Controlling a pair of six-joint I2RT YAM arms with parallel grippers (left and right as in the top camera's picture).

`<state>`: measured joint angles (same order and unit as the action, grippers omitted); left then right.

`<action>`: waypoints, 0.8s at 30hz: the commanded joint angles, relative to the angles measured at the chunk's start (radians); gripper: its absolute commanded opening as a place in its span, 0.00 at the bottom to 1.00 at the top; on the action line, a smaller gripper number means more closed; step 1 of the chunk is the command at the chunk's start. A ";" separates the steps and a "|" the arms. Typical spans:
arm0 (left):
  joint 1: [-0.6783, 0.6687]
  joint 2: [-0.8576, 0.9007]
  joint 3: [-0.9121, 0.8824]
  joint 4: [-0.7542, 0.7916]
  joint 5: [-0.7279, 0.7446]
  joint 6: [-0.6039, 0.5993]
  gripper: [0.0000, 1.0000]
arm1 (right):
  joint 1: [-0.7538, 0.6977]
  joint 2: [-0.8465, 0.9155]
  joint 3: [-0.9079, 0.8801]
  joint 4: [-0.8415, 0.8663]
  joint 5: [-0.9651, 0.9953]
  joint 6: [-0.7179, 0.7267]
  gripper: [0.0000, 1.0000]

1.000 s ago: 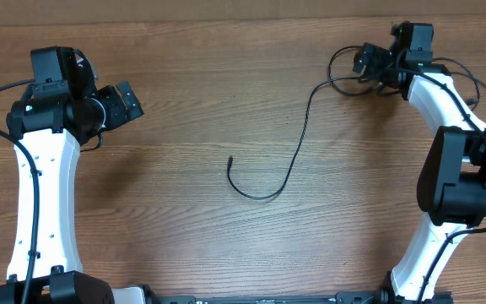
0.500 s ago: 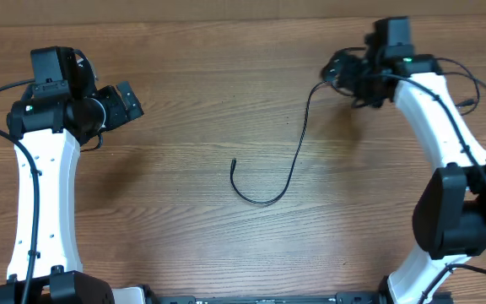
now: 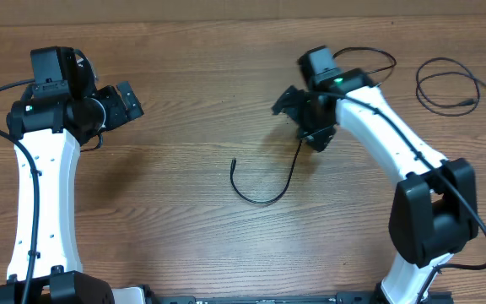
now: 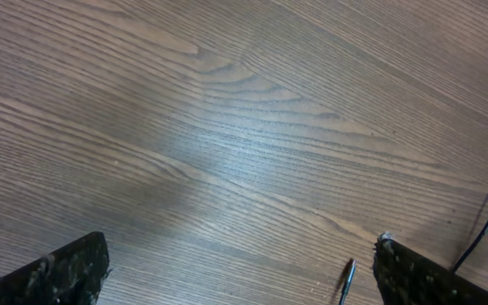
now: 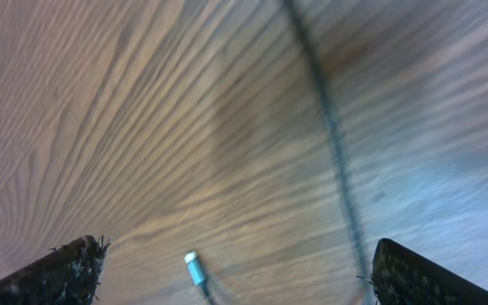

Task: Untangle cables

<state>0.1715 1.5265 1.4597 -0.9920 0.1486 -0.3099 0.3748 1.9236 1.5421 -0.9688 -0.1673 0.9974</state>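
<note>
Hooked cable (image 3: 264,200) centre; looped cable (image 3: 476,84) far right, well apart.

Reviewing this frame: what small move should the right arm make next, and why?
Probably lower the right tool onto the hooked cable. Its fingers stand wide apart with the cord lying loose between them. The second cable lies looped well apart at the far right, so the two appear separated.

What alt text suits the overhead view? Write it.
The right arm reaches to mid-table, jaws open over the middle of a hook-shaped black cable. A second cable lies looped at the far right; the left arm sits apart.
</note>
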 commanded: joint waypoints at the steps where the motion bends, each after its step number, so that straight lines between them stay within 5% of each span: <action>1: -0.002 0.003 0.013 0.002 -0.002 0.019 1.00 | 0.053 0.003 -0.011 0.014 0.017 0.084 1.00; 12: -0.002 0.003 0.013 0.002 -0.002 0.019 1.00 | 0.132 0.024 -0.018 0.011 0.144 0.289 1.00; 24: -0.002 0.003 0.013 0.002 -0.002 0.019 1.00 | 0.136 0.024 -0.049 0.024 0.148 0.314 1.00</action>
<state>0.1715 1.5265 1.4597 -0.9920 0.1486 -0.3099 0.5049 1.9423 1.4975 -0.9531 -0.0364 1.2957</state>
